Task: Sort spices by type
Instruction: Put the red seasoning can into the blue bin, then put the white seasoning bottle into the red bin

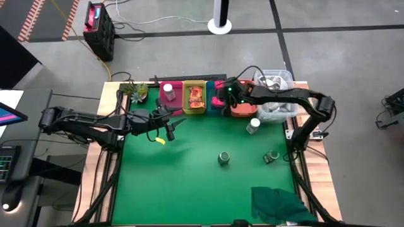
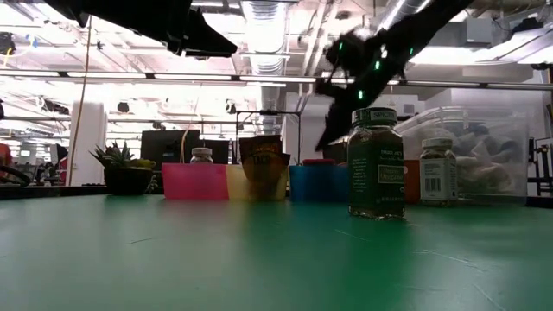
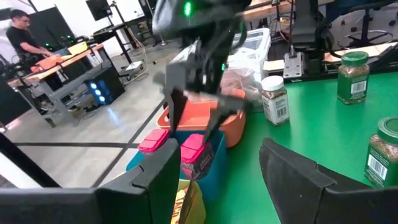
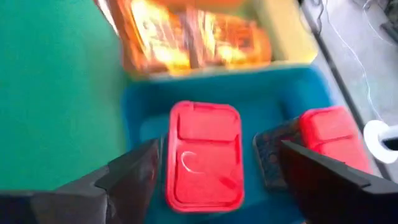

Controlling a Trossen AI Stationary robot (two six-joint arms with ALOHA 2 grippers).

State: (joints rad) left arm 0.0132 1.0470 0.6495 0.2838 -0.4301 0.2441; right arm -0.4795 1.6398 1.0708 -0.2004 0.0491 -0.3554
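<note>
My right gripper (image 4: 217, 149) hangs open over the blue bin (image 4: 143, 106) at the table's far edge. Its fingers stand on either side of a pink box (image 4: 204, 155) that lies flat in the bin, and they do not touch it. A second pink box (image 4: 329, 140) lies beside the first. Orange-brown packets (image 1: 196, 98) fill the yellow bin, and a white-capped jar (image 1: 168, 91) stands in the pink bin. Loose on the green table stand a white-capped jar (image 1: 253, 126) and two green-lidded jars (image 1: 223, 157) (image 1: 271, 156). My left gripper (image 1: 172, 124) hovers open at the left, holding nothing.
An orange bin (image 1: 240, 110) sits right of the blue one. A clear plastic container stands at the far right corner and a small plant (image 1: 136, 91) at the far left. A crumpled dark green cloth (image 1: 278, 205) lies at the near right.
</note>
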